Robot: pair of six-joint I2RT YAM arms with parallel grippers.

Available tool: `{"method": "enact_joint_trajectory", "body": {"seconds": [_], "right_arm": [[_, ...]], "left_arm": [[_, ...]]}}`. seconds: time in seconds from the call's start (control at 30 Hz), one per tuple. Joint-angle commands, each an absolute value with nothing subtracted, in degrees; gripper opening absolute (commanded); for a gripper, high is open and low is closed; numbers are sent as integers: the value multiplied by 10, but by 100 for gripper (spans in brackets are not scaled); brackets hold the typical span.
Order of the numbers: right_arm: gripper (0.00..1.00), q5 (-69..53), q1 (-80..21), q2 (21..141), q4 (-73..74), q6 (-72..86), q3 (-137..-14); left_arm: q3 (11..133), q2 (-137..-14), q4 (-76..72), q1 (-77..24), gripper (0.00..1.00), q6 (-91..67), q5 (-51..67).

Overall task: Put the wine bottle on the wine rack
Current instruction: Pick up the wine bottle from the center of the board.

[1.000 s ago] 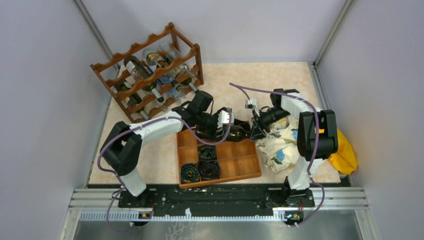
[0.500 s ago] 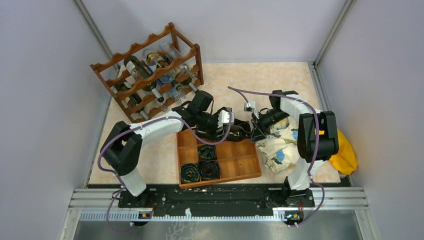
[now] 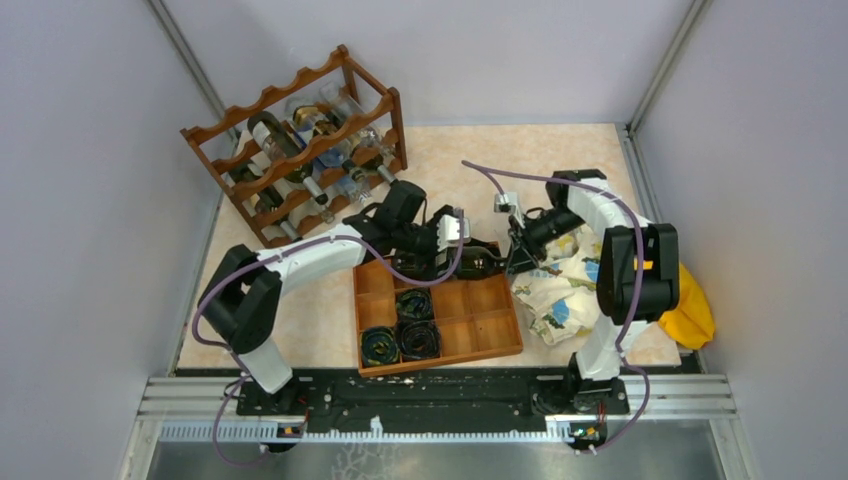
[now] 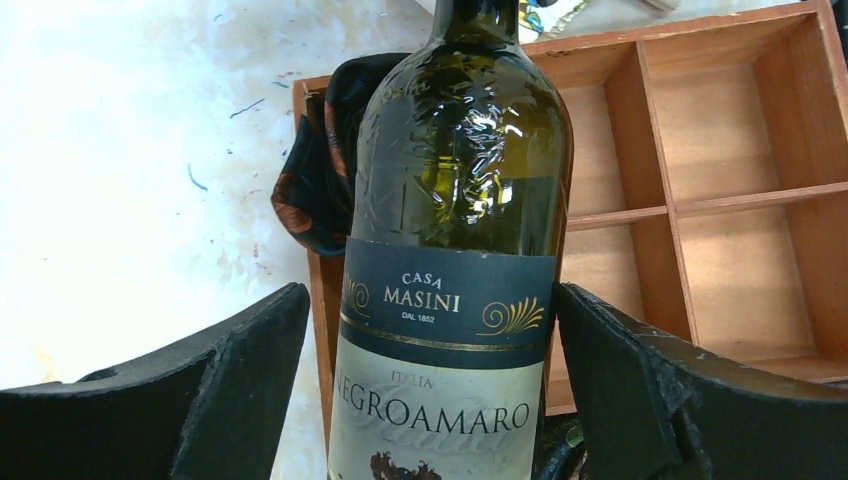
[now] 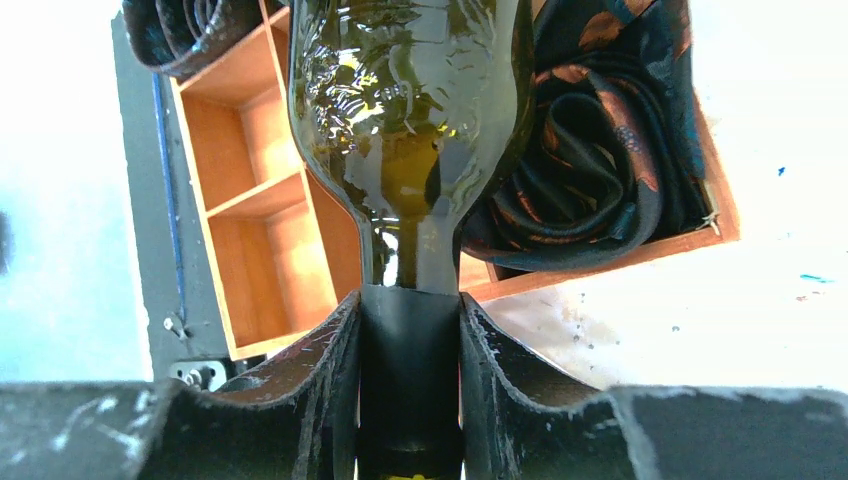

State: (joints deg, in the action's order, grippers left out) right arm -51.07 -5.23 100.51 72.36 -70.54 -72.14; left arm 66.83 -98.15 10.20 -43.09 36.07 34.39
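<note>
Between the right gripper [image 5: 410, 312] jaws sits the black-capped neck of the bottle [image 5: 410, 120]. It is pinched from both sides, each finger [image 5: 320, 380] flat against it with no gap. Just past the fingertips the green glass swells into the shoulder. Under and beyond that lies the tray [image 5: 255, 250]: bare wooden compartments to one side of the jaws, and on the other side a compartment packed with a dark rolled tie [image 5: 590, 150] with orange-brown markings.

The left gripper [image 4: 432, 300] has its jaws spread, and the bottle's labelled body stands between them. The finger on the left of that wrist view is clear of the label. The other is just beside the glass, and I cannot tell whether it touches. The label reads CASA MASINI and NEGROAMARO. Past these fingertips the shoulder crosses the tray's corner.

From above, the two grippers face each other over the tray's far edge. The bottle lies roughly level between them, neck toward the right gripper. Whether it rests on the tray cannot be told. Nearer the bases than the jaws, more rolled ties [image 3: 415, 305] fill tray compartments. Outside the right gripper lies a patterned cloth [image 3: 560, 295], and beyond that a yellow cloth [image 3: 690, 305]. Far past the left gripper, in the far left corner of the table [image 3: 460, 160], stands the rack [image 3: 300, 95]. It is well apart from the bottle, and other bottles lie in its tiers.
</note>
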Motion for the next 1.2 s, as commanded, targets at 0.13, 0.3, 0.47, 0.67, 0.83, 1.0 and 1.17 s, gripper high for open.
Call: {"method": "enact_joint_trajectory", "body": {"seconds": [0.13, 0.3, 0.47, 0.67, 0.83, 1.0, 1.17], "right_arm": [[0, -614, -44, 983, 803, -720, -754], [0, -603, -44, 983, 776, -701, -739], [0, -591, -44, 975, 767, -702, -748], [0, -562, -37, 975, 765, -710, -764], [13, -543, -31, 987, 741, -704, -745], [35, -537, -35, 994, 709, -696, -717], [43, -542, -51, 1007, 702, -688, -714]], "left_arm": [[650, -914, 15, -429, 99, 322, 296], [636, -916, 33, -429, 99, 369, 367], [664, -956, 104, -430, 99, 400, 395], [671, -979, 119, -430, 99, 411, 374], [684, -1005, 143, -430, 90, 420, 377], [733, -1045, 187, -430, 29, 395, 384], [725, -1036, 148, -430, 14, 375, 399]]}}
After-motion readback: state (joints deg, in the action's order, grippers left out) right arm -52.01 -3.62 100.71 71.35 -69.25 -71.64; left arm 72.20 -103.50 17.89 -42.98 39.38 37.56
